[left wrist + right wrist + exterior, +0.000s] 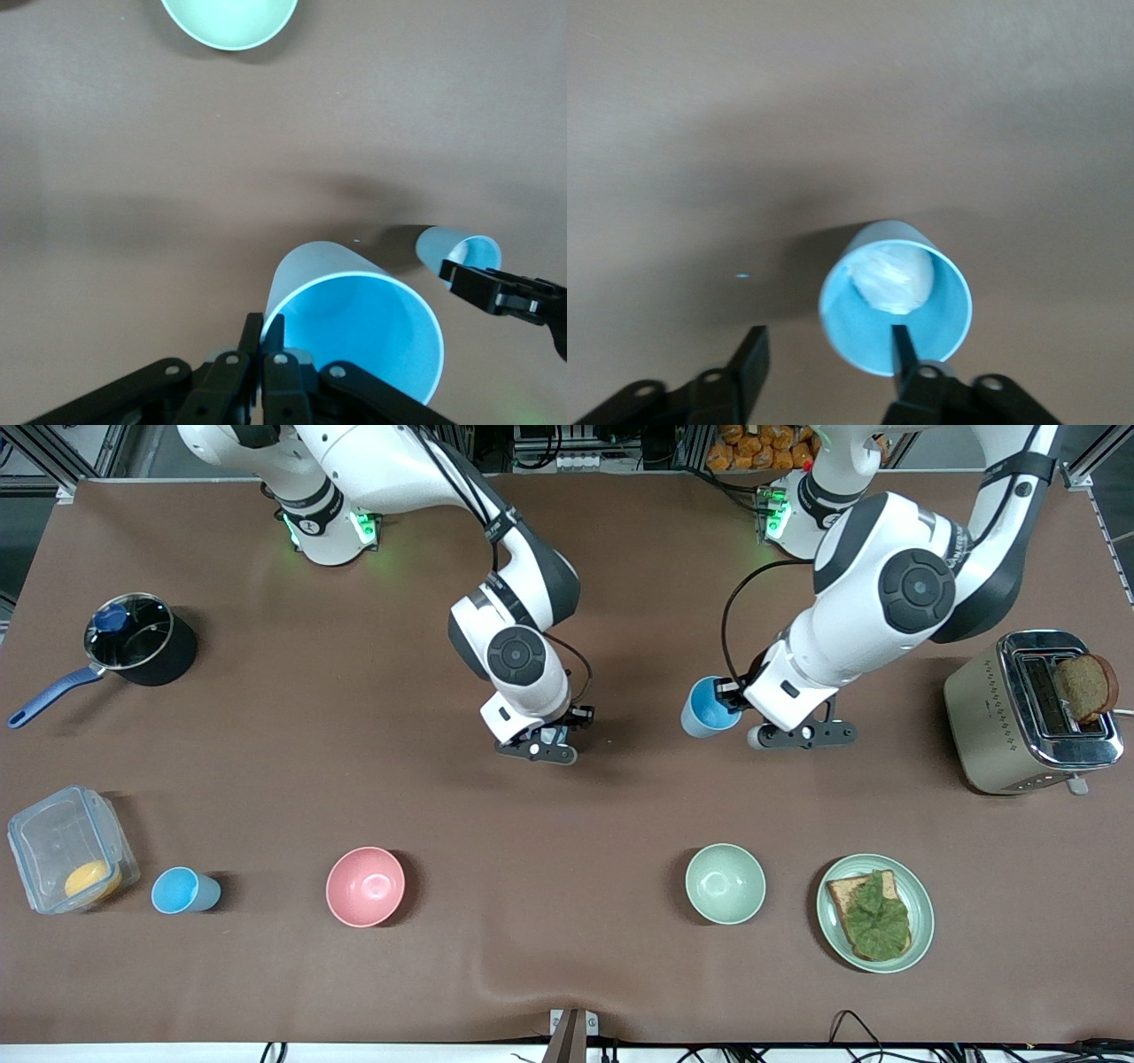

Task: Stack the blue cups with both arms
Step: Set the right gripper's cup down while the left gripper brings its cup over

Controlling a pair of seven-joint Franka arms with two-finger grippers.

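My left gripper is shut on the rim of a sky-blue cup and holds it tilted above the table's middle. My right gripper is open over a second blue cup. That cup stands upright; one finger is over its mouth and the other is outside its wall. My right hand hides it in the front view, and it shows small in the left wrist view. A third blue cup stands beside a clear container, near the front camera at the right arm's end.
A pink bowl, a green bowl and a plate with lettuce toast lie along the near side. A toaster stands at the left arm's end. A black pot and the clear container are at the right arm's end.
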